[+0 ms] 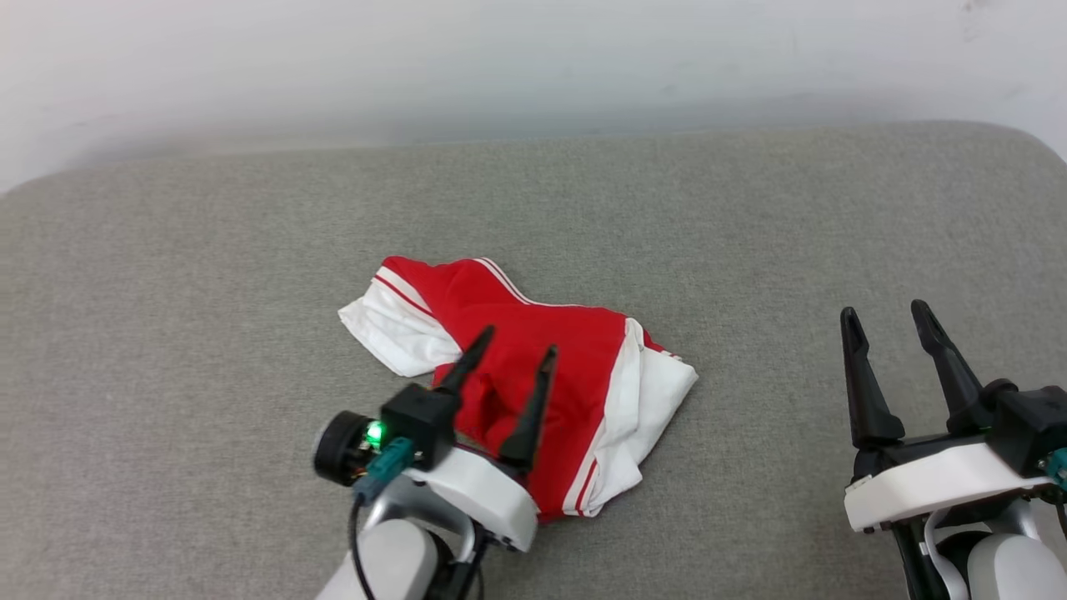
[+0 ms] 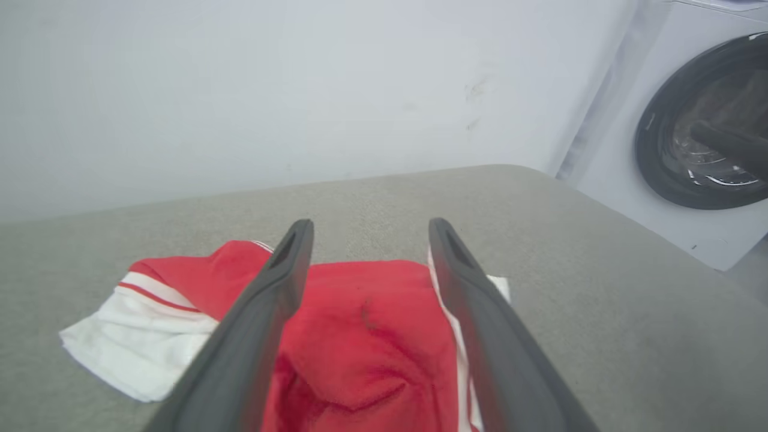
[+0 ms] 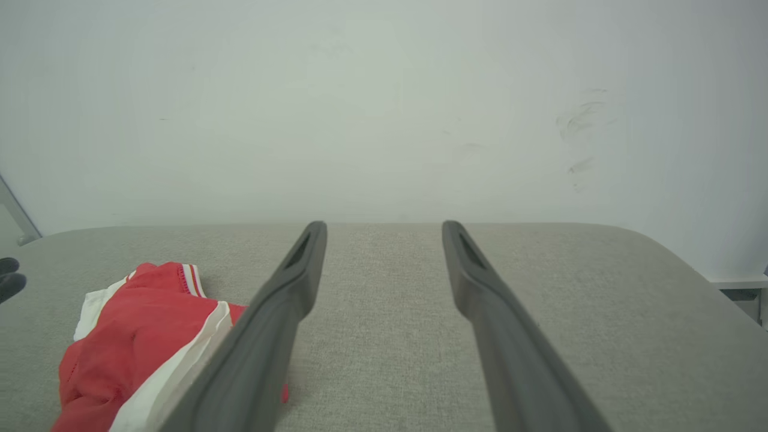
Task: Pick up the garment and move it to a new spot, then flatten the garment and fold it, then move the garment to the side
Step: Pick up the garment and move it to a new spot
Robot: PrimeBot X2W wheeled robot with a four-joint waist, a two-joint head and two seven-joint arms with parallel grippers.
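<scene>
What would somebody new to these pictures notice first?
The crumpled red and white garment jumps out, heaped near the middle of the grey padded surface. The left gripper is open over it, while the right gripper is open off to the right, clear of the cloth. A washing machine stands past the surface's right edge.

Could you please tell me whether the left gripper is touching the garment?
No. In head and left wrist views the open left gripper overlaps the garment, but it is held above the cloth.
</scene>
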